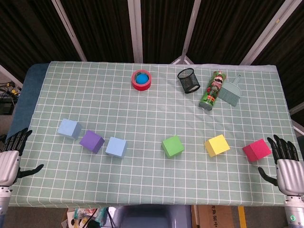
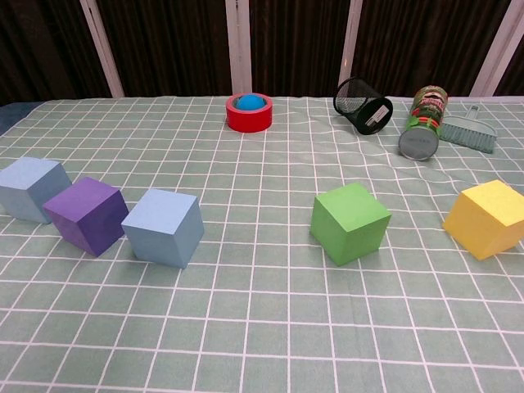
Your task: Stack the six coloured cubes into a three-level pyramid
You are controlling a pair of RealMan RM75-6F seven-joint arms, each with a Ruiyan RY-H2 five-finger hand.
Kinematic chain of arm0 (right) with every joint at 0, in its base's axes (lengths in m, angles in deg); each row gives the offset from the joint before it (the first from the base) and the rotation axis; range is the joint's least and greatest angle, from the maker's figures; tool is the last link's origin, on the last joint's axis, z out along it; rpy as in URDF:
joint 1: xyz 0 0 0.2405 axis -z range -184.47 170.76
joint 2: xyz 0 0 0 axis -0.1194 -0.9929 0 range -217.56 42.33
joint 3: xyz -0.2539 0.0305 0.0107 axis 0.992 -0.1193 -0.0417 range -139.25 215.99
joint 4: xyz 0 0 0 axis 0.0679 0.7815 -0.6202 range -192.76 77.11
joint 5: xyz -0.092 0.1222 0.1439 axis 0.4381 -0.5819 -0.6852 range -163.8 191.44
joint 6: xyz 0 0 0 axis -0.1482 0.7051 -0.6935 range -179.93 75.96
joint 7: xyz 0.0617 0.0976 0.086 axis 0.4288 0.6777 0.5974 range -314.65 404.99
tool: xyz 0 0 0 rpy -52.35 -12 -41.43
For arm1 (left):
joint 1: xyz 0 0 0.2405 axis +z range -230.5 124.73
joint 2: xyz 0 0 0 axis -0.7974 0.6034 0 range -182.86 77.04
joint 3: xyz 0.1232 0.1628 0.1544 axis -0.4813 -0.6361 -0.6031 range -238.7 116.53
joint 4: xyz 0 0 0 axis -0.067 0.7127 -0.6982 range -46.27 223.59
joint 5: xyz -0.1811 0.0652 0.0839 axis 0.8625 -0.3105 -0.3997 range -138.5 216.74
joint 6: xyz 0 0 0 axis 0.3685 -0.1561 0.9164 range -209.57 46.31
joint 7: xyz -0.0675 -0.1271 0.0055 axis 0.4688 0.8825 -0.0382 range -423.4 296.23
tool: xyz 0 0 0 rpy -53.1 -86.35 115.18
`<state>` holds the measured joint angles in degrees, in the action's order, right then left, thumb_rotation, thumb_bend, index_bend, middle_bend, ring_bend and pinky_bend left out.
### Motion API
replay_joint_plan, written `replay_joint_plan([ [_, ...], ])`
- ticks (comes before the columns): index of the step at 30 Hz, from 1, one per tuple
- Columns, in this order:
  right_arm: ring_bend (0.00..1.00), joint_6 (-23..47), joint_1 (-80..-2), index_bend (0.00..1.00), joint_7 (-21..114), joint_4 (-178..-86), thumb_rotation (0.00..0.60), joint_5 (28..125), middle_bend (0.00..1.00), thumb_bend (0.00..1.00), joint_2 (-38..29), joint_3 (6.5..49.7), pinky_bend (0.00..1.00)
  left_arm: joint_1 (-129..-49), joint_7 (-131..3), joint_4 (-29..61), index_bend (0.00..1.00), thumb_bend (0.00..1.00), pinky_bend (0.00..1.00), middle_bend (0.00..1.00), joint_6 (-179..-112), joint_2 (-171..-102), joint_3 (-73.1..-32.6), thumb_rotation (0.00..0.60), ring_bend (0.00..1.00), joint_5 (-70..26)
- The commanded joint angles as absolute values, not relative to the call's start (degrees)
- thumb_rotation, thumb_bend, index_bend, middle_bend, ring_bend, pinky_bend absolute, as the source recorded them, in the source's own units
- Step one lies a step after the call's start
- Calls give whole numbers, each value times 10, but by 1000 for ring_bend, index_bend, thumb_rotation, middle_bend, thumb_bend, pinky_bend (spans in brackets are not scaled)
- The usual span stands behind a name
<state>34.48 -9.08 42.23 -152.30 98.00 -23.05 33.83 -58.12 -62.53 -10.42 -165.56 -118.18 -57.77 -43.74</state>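
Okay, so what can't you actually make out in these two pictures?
- Red cube: outside the chest view's right edge; seen only in the head view.
- Left robot hand and right robot hand: absent from the chest view, cropped by the head view's edges.
- Can label: too small to read.

Matt foam-like cubes [image 2: 350, 223], checked cloth table cover [image 1: 142, 109], wire-mesh cup [image 1: 189, 80]

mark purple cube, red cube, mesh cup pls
purple cube [image 1: 92, 141], head view, on its top face.
red cube [image 1: 257, 149], head view, on its top face, beside the right robot hand [image 1: 288, 165].
mesh cup [image 2: 363, 105], chest view, on its black mesh side wall; it lies tipped over.
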Motion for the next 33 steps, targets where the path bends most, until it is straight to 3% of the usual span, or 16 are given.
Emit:
replay_joint_plan([
  [1, 0, 345, -91, 0, 422, -1523, 600, 980, 0, 266, -230, 338, 0, -581, -626, -104, 0, 63, 0, 0, -1655, -1182, -578, 600, 0, -438],
  [21, 0, 336, -94, 0, 425, -1524, 600, 970, 0, 267, -229, 335, 0, -590, -642, -107, 0, 62, 0, 0, -1634, -1178, -581, 600, 0, -431],
  [33, 0, 311, -103, 0, 430, -1521, 600, 946, 0, 267, -225, 330, 0, -637, -717, -119, 0, 63, 0, 2, -1556, -1171, -574, 600, 0, -399],
])
